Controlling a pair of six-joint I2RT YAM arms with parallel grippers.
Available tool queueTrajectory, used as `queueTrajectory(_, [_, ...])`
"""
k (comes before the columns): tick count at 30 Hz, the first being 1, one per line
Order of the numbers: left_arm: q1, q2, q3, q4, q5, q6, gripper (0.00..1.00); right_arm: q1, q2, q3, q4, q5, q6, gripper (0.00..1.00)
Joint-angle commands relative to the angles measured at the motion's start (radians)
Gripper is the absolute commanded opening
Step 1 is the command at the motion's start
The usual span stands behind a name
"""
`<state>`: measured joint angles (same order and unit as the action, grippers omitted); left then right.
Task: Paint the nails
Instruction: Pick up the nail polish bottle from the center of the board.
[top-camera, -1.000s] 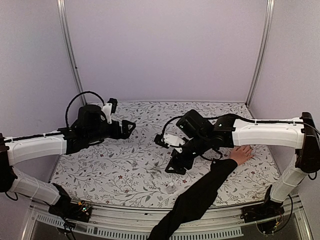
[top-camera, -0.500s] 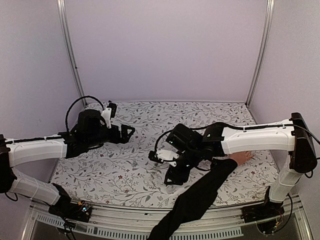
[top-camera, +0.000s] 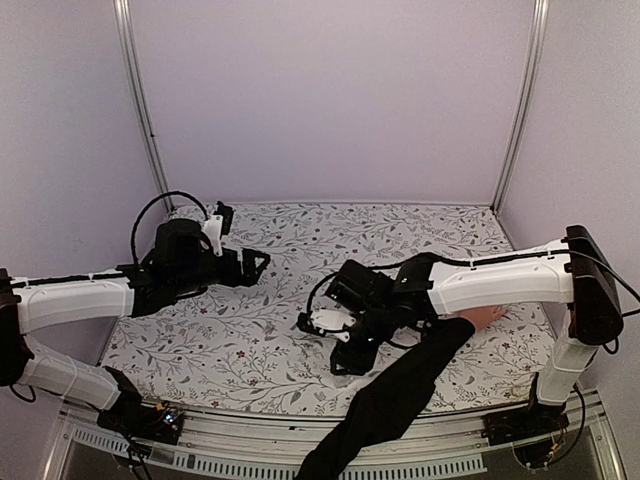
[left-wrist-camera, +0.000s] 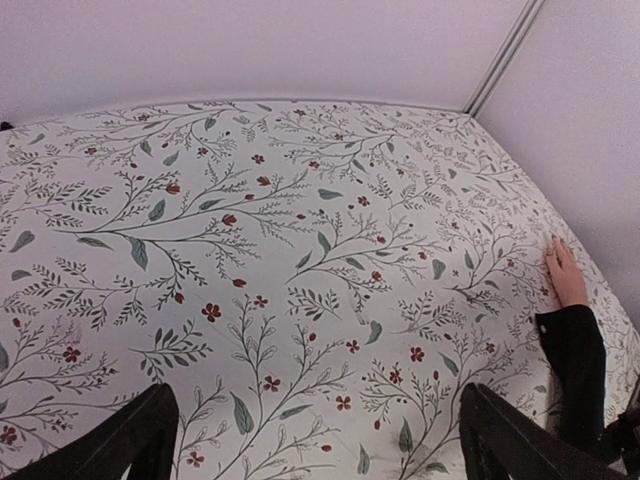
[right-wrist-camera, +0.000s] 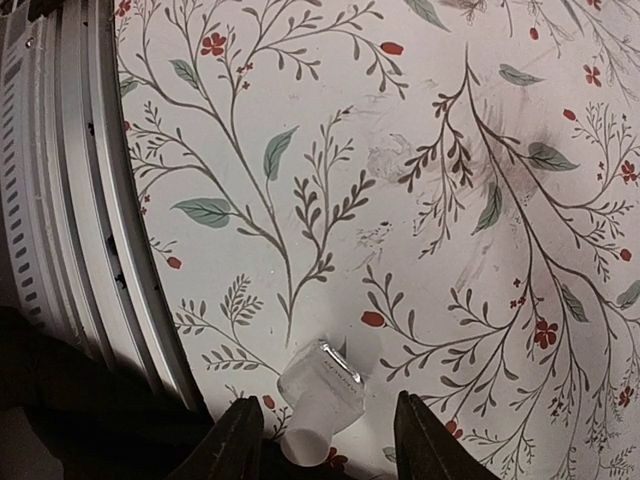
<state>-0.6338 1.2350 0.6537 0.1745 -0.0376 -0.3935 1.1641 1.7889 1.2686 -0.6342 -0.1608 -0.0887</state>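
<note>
- The bench (top-camera: 250, 330), covered in a white cloth printed with leafy sprigs and small red flowers, fills the lower half of my overhead view.
- The right white-and-black arm (top-camera: 500, 280) reaches from the right edge toward the lower centre of that view, its wrist bent down to the cloth.
- The left white-and-black arm (top-camera: 80, 295) comes in from the left edge and is held above the cloth at centre left.
- A long black sleeve (top-camera: 400, 390) rises from the bottom edge up and to the right, passing under the right arm.
- The left pincer (left-wrist-camera: 320, 440) is spread wide, holding nothing, with bare cloth between its fingers.
- The right pincer (right-wrist-camera: 328, 435) is also spread, low over the cloth at the bottom of its wrist view.
- A light-skinned human hand (top-camera: 485, 317) lies flat on the cloth at the sleeve's end, right of centre in the overhead view.
- A small pale translucent bottle (right-wrist-camera: 320, 395) stands upright on the cloth between the right pincer's fingers; I see a gap on either side.
- The nails (left-wrist-camera: 553, 246) are at the hand's fingertips by the right edge of the left wrist view, well apart from both pincers and too small to tell one from another.
</note>
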Motion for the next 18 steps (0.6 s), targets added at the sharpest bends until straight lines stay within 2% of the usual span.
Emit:
queueTrajectory(1, [-0.012, 0.006, -0.013, 0.035, -0.004, 0.006, 1.0, 0.008, 0.024, 0.006, -0.013, 0.031, 0.017, 0.46])
queueTrajectory(18, [-0.012, 0.024, -0.031, 0.056, -0.017, 0.028, 1.0, 0.017, 0.04, -0.022, -0.029, 0.032, 0.015, 0.38])
